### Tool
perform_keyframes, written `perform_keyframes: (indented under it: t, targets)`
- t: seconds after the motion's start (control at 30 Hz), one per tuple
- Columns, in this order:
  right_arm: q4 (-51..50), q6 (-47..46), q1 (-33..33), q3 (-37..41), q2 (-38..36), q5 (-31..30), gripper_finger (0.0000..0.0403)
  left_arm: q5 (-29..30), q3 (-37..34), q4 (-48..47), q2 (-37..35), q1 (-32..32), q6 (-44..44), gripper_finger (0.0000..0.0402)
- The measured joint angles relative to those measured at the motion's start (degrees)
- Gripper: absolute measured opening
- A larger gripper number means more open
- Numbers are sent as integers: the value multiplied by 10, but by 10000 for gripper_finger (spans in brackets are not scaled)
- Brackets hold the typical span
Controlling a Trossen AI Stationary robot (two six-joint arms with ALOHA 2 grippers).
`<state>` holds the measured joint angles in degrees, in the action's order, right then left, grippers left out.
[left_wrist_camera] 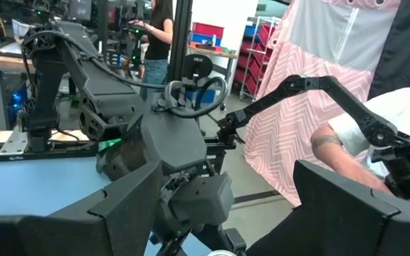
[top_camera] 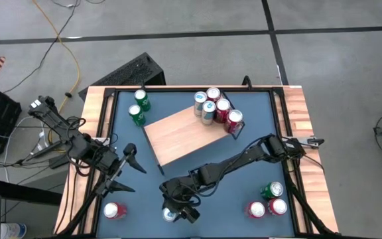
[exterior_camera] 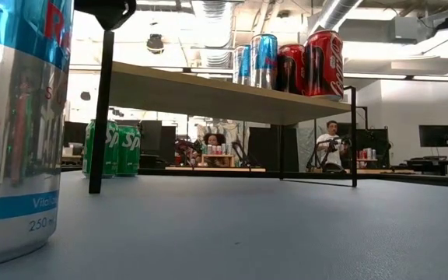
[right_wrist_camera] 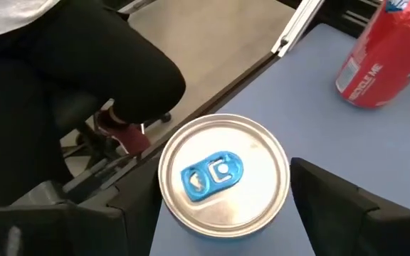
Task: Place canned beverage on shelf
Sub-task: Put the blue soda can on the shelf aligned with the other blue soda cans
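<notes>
A: Where is the right gripper (top_camera: 176, 214)?

B: Low over the table's near edge, about midway along it, straddling a silver can with a blue tab (right_wrist_camera: 224, 183). Its fingers (right_wrist_camera: 347, 210) stand on either side of the lid, spread apart; whether they touch the can's sides I cannot tell.

A: And that can is upright?

B: Yes, standing on the blue tabletop (top_camera: 257, 166) (the low view shows its blue-and-silver side very close up). A red can (right_wrist_camera: 383, 60) stands near it, toward the near left corner.

A: The shelf (top_camera: 184, 133)?

B: A light wood board on thin black legs, set at an angle in the middle of the table. Five cans (top_camera: 215, 109) are grouped at its far right end, two blue-and-silver, three red.

A: The other arm?

B: The left gripper (top_camera: 126, 169) waits near the left edge, fingers released, holding nothing.

A: Anything else on the table?

B: Two green cans (top_camera: 139, 107) by the far left corner, and a green can with two red ones (top_camera: 268, 202) at the near right corner.
</notes>
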<state>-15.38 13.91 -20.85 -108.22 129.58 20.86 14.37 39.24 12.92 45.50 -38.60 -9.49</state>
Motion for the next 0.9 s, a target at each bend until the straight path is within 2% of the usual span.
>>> perform_keyframes:
  t: [0.2, 0.3, 0.37, 0.53, 0.67, 0.8, 0.9]
  targets:
    - [1, -1, -1, 0, -1, -3, 285, 0, 0, 0, 0, 0, -8, 303]
    - [2, -4, -4, 0, -2, -28, 277, 0, 0, 0, 0, 0, -10, 303]
    - [2, -5, -8, 0, -2, -55, 259, 0, 0, 0, 0, 0, -10, 303]
    - [-14, -10, -17, 0, -13, -91, 186, 0, 0, 0, 0, 0, -11, 303]
    - [-21, -51, -18, 0, -13, -105, 186, 0, 0, -1, 0, 0, -11, 303]
    - [-26, -158, -29, 0, -14, -215, 186, 0, 0, -2, 0, 0, -22, 303]
    - [-63, -202, -47, 0, -28, -299, 186, 0, 0, -2, 0, 0, -22, 303]
